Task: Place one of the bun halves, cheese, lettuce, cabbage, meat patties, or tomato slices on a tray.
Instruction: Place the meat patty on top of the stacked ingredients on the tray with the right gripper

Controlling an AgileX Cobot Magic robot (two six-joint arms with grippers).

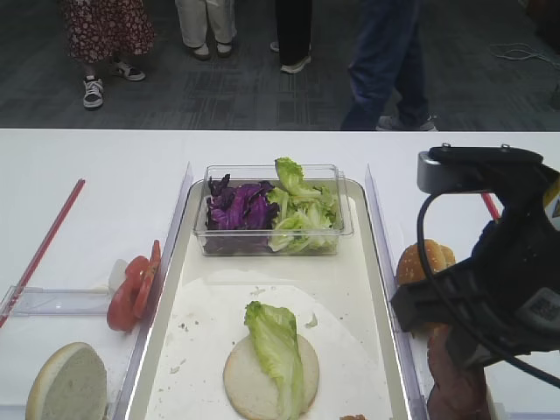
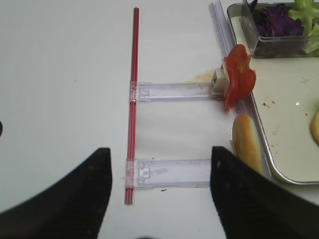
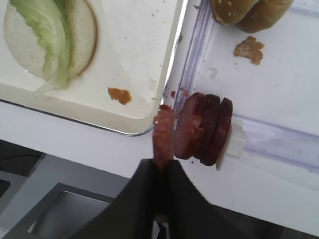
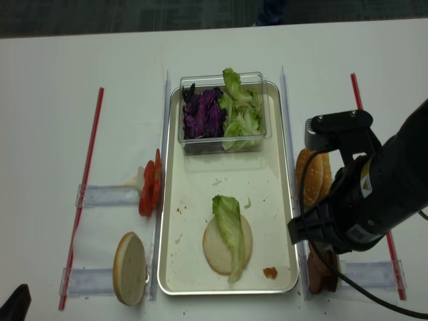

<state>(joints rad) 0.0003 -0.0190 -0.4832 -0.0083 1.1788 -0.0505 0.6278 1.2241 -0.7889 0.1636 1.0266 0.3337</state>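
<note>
My right gripper (image 3: 160, 165) is shut on one meat patty (image 3: 163, 130), held on edge just outside the tray's near right corner (image 3: 149, 127). Beside it, the other meat patties (image 3: 205, 128) stand in a clear holder. On the tray (image 1: 385, 262) lies a bun half (image 1: 254, 381), cut face up, with a lettuce leaf (image 1: 276, 346) across it. My left gripper (image 2: 159, 152) is open short of the clear holders (image 2: 169, 172), left of the tray. Tomato slices (image 1: 131, 289) and another bun half (image 1: 66, 385) stand to the tray's left.
A clear tub (image 1: 337, 232) at the tray's far end holds purple cabbage (image 1: 236, 206) and lettuce (image 1: 302, 210). More buns (image 1: 423, 262) stand right of the tray. Red rods (image 4: 83, 180) run along both table sides. A brown crumb (image 3: 119, 94) lies on the tray. People stand beyond the table.
</note>
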